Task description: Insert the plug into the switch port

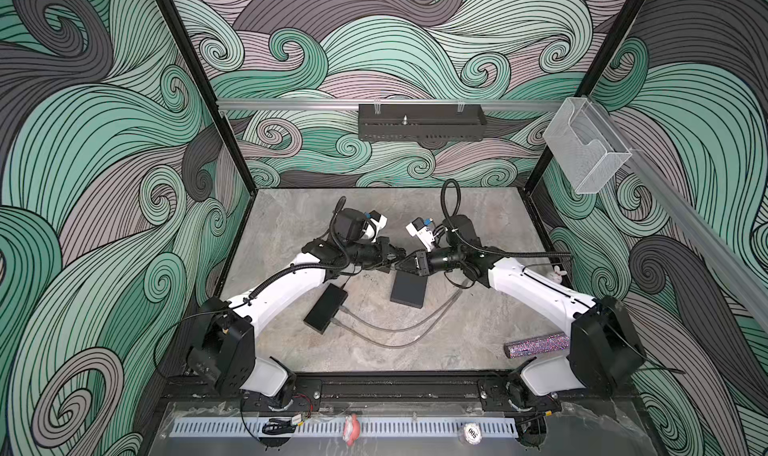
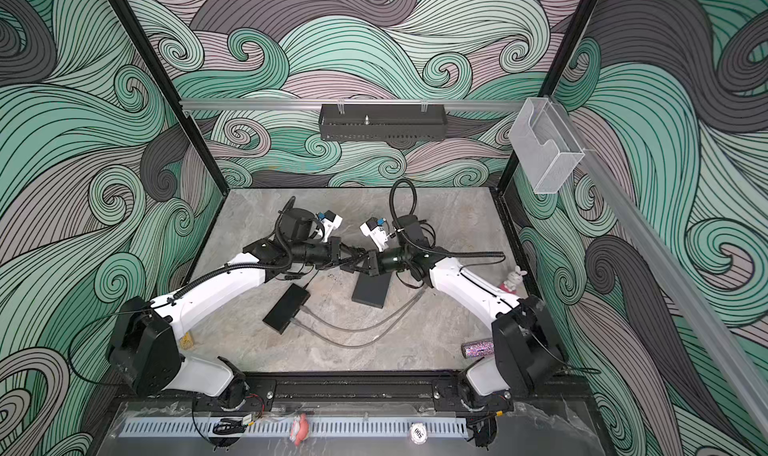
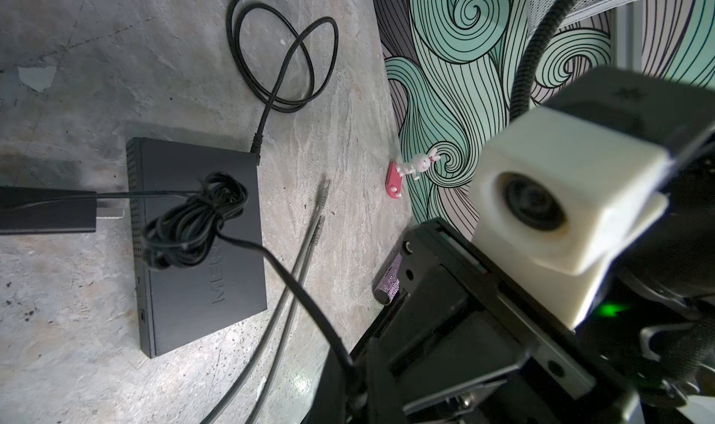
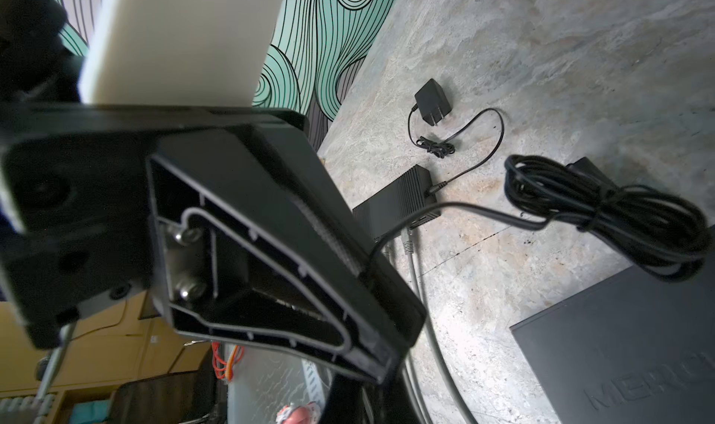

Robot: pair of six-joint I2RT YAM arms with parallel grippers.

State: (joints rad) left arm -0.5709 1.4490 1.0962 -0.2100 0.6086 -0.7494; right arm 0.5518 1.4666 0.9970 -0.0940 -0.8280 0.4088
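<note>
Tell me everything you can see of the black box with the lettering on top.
The box is flat, rectangular and matt black, plastic by its look, with dark lettering on top and rows of small vent holes along one edge. It lies flat on the table. The end of a black cable meets its edge at one corner. A cord bundle hangs in front of it; contact cannot be told.

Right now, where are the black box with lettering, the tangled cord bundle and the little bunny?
black box (image 3: 174,310): left wrist view, bare top face beside the lettering.
cord bundle (image 3: 193,221): left wrist view, middle of the coil.
bunny (image 3: 422,162): left wrist view, its body.
</note>
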